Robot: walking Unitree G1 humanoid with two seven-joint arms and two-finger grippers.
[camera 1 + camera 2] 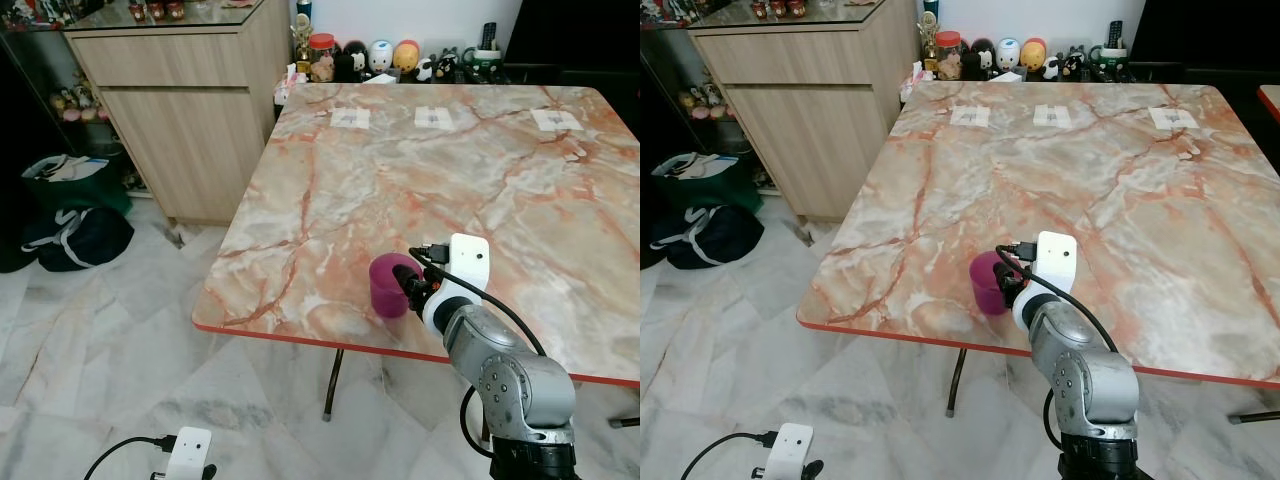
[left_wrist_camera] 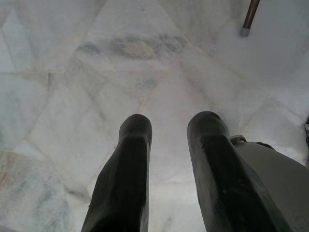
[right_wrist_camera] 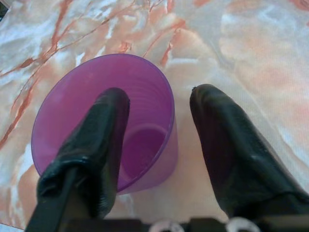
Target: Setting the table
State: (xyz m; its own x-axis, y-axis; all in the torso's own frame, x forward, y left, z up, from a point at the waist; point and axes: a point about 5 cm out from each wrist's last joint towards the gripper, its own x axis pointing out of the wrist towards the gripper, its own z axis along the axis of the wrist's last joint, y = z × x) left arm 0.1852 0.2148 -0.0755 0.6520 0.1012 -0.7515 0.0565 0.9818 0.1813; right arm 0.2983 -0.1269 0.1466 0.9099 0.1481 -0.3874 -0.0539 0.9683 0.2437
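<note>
The right gripper [image 3: 159, 104] sits low and centre in the right wrist view with its two black fingers spread apart, one finger [image 3: 104, 125] reaching down inside the purple cup [image 3: 145, 145] and the other outside the cup's wall, with a gap between that finger and the wall, so the rim lies between them without being pinched. The cup stands upright on the marble table [image 1: 480, 190], its long axis vertical and its open mouth facing up; in the left eye view it is just below the middle of the frame, close to the table's near red edge. Three small white squares [image 1: 433, 117] lie in a row along the table's far side. A wooden cabinet [image 1: 180, 110] fills the upper left, with dark bags [image 1: 75, 235] on the floor at its foot. The left gripper [image 2: 166, 145] hangs over pale marble floor tiles [image 2: 72, 72], fingers parted and holding nothing.
</note>
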